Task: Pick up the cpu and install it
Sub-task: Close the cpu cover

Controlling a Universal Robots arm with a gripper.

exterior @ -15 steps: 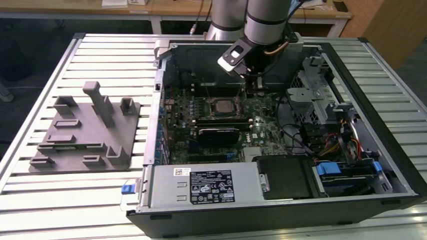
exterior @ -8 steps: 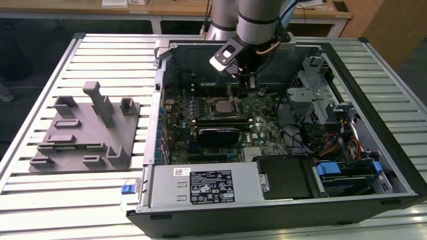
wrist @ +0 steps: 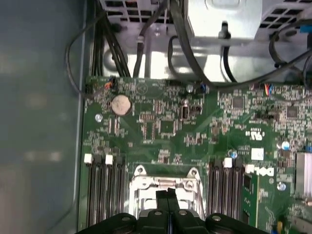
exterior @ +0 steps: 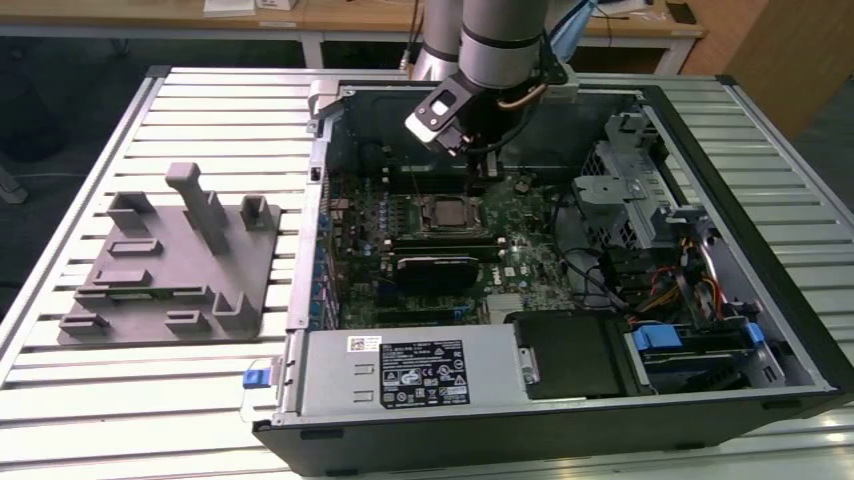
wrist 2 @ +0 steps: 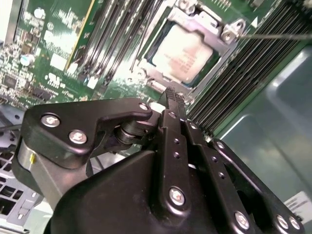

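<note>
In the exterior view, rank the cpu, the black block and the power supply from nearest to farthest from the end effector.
1. cpu: right beside the end effector, on its camera side.
2. black block: further toward the camera.
3. power supply: nearest the camera, farthest off.

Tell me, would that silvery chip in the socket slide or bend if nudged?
Probably neither: the cpu looks flat and stiff, and it sits inside the metal socket frame, which should block sliding. Its smooth top may be slippery.
</note>
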